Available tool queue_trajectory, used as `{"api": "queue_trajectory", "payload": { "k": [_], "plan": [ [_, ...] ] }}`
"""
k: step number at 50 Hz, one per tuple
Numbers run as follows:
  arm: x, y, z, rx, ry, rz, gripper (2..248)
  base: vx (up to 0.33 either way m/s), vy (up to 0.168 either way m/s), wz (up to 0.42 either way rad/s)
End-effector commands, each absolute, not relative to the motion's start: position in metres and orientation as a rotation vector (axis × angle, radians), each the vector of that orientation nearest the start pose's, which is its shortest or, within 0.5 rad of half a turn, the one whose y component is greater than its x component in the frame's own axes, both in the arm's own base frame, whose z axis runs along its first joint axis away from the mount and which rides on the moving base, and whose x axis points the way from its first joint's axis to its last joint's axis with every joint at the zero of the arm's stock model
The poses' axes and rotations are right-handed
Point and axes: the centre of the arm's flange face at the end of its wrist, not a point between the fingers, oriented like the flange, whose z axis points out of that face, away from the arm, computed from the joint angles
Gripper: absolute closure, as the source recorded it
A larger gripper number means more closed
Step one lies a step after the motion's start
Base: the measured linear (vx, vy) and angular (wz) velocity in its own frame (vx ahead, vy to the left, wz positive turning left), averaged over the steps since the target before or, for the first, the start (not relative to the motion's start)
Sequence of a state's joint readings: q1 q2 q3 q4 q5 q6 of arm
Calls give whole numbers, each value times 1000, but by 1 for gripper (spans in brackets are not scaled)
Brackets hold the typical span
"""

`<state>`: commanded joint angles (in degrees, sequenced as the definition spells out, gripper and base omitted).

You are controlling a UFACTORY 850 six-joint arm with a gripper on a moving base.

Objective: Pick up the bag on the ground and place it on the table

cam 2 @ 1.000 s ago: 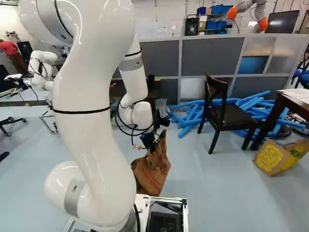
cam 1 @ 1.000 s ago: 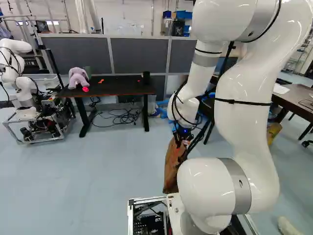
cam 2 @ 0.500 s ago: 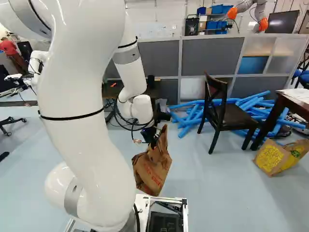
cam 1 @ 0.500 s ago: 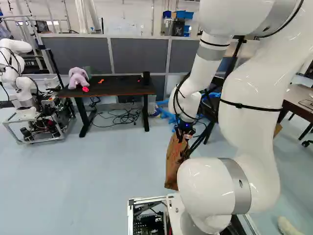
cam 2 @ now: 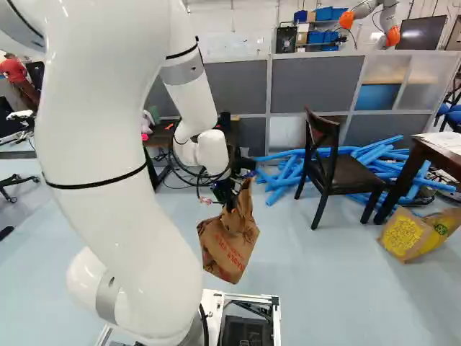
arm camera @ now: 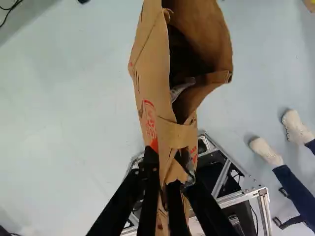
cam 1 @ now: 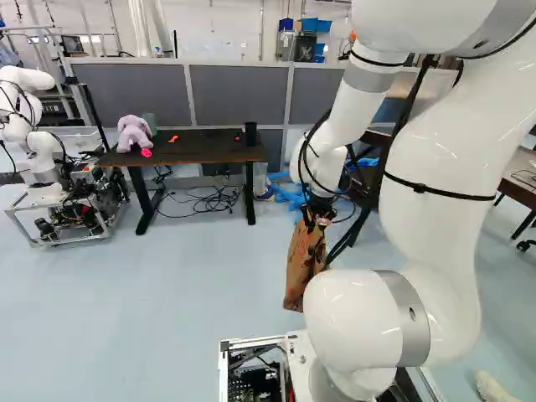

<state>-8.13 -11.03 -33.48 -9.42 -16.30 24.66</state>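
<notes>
1. At about six o'clock from the pincer (cam 1: 320, 219), as the left base view has it, hangs the brown paper bag (cam 1: 301, 268), long axis near upright. I'd say it's off the floor (cam 1: 167, 293). The dark surface (cam 1: 201, 149) lies around ten o'clock from the pincer, well apart and farther out, with a plush toy (cam 1: 134, 132) near one end; I take that for the goal. One white arm (cam 1: 423, 209) has the job.

2. From the right base view, the bag again drops at six o'clock, a bit crumpled, its lower end tilted. A chair (cam 2: 349, 175) stands towards two o'clock, so swinging that way looks the poorer choice. I'd want the bag raised above the surface's edge first, then carried forward and to ten o'clock; the base may have to drive.

3. Over in the wrist view, the pincer is clamped on the bag's paper near its rim. Taking the fingers' pointing as twelve, its gaping mouth sits at twelve, with the base frame (arm camera: 241, 197) below, towards four. Held by that edge, it could sway or tear.
</notes>
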Motion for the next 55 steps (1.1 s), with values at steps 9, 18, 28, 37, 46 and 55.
{"api": "queue_trajectory", "payload": {
  "k": [9,18,28,37,46,55],
  "plan": [
    [385,-58,334,-3095,694,-179,229,0,0,0],
    [388,-57,347,-3082,731,-160,229,0,0,0],
    [391,-54,361,-3067,770,-128,229,0,0,0],
    [394,-52,375,-3050,802,-107,229,0,0,0],
    [396,-49,388,-3034,825,-91,229,0,0,0],
    [399,-47,402,-3023,839,-76,229,0,0,0]
  ]
}}
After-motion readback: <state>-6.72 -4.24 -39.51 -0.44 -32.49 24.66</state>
